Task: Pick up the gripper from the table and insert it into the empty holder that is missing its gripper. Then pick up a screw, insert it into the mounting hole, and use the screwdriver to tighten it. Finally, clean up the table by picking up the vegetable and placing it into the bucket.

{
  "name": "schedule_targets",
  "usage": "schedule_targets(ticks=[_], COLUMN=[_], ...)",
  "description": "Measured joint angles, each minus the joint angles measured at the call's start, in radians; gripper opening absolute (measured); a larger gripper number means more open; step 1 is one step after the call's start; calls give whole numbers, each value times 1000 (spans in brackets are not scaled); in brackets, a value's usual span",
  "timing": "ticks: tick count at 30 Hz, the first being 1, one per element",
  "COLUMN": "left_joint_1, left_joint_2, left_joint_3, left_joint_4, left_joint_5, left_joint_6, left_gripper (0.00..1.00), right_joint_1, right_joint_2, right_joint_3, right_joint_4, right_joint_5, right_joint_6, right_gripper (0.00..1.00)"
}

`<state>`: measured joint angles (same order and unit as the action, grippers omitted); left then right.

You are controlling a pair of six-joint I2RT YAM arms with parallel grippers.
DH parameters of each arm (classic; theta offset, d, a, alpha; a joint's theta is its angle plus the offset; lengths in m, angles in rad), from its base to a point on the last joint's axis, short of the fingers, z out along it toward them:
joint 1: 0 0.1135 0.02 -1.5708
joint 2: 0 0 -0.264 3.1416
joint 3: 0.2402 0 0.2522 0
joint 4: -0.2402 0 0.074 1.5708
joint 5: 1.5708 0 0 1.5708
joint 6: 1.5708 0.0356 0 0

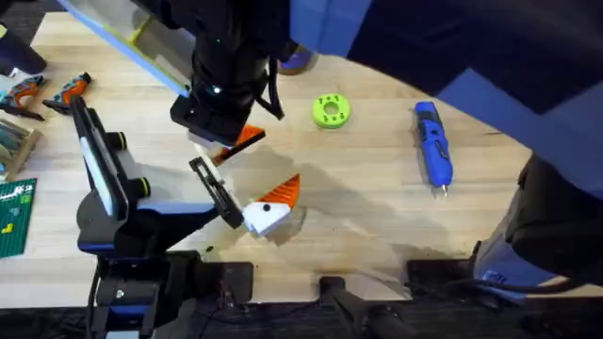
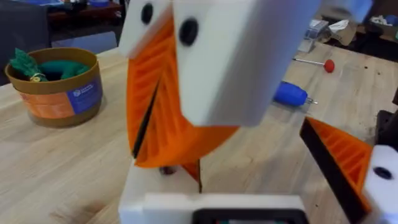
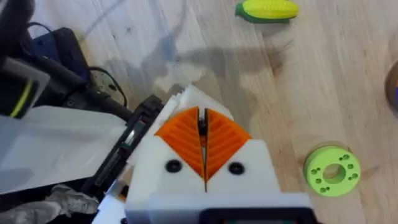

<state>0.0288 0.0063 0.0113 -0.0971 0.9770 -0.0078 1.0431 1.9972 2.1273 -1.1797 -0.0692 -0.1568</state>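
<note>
The orange-brown bucket (image 2: 57, 87) holds a green leafy toy (image 2: 25, 64). The yellow-green vegetable (image 3: 268, 10) lies on bare tabletop (image 1: 377, 198). The blue screwdriver (image 1: 432, 145) rests far right with open room around it. The right end effector (image 3: 202, 146) is clenched on a small screw; the left end effector (image 2: 249, 149) is released.

Overhead downward; both wrist cameras close.
</note>
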Motion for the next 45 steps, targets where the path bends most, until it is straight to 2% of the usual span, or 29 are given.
schedule_targets(ticks=[45], left_joint_1=[0], left_joint_2=[0], left_joint_3=[0], left_joint_4=[0], left_joint_5=[0], left_joint_6=[0], left_gripper=[985], right_joint_1=[-6], right_joint_2=[-27], right_joint_3=[0], right_joint_4=[-3], right_joint_5=[0], right_joint_6=[0], right_gripper=[6])
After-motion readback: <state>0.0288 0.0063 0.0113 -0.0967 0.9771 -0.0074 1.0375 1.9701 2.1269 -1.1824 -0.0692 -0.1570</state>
